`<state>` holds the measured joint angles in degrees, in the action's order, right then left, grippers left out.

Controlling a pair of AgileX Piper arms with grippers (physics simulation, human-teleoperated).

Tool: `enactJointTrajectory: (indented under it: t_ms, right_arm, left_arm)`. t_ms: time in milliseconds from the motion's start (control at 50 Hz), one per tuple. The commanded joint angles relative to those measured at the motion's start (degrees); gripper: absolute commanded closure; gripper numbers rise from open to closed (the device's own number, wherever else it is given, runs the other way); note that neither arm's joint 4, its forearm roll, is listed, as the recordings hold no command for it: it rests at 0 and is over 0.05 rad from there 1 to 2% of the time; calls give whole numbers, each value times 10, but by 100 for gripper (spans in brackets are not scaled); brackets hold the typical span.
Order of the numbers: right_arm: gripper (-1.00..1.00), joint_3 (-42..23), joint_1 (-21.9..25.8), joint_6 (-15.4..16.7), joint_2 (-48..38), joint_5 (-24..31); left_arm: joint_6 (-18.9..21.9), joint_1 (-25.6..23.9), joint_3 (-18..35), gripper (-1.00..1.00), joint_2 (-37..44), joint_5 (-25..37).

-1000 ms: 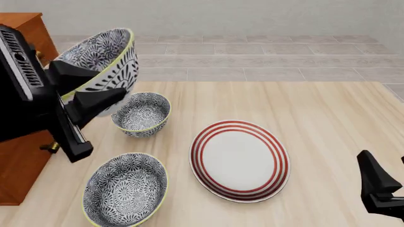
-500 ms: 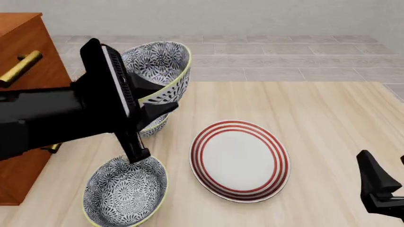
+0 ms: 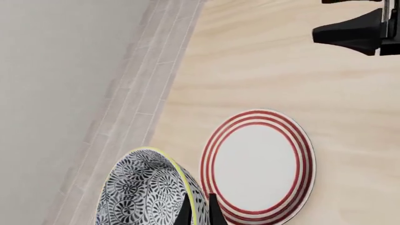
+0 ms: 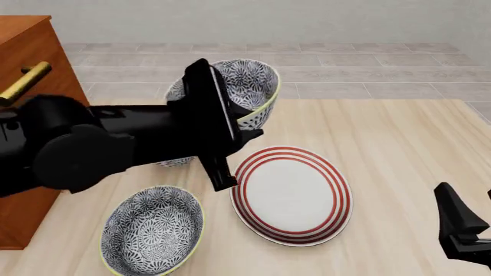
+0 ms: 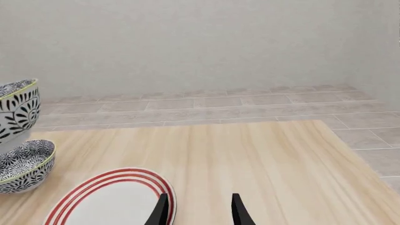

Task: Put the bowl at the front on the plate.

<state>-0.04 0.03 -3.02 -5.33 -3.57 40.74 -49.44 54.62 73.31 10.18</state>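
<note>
Front view: the left gripper has carried the bowl further right since half a second ago; it now hangs in the air above the table, just behind the plate's far left edge. Its fingers pinch the bowl's near wall. The bowl is deep, tilted, with dark-blue-and-white flowers and a pale yellow rim. A wide bowl sits left of the plate. The right gripper stays right of the plate.

Left wrist view: the fingers clamp the bowl's rim, the plate beyond it.

Right wrist view: the right fingers stand apart, holding nothing, at the plate's edge. The held bowl hangs above a small bowl.
</note>
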Motion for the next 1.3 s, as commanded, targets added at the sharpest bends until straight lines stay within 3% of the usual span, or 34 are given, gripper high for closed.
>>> enactJointTrajectory:
  t_ms: [20,320,780,1300]
  right_arm:
    - [-100,0,1,-1,1,0]
    - [-100,0,0,-2,-3,-3]
    - [-100,0,2,-1,0,-1]
    - [-100,0,-1,-9,12,8]
  left_arm:
    - [-8,-6,38,100,63,-22]
    - [-23,-9,61,100,127,-54]
    - [-17,-48,45,100,186,-103]
    - [-48,-97,55,100,233,-123]
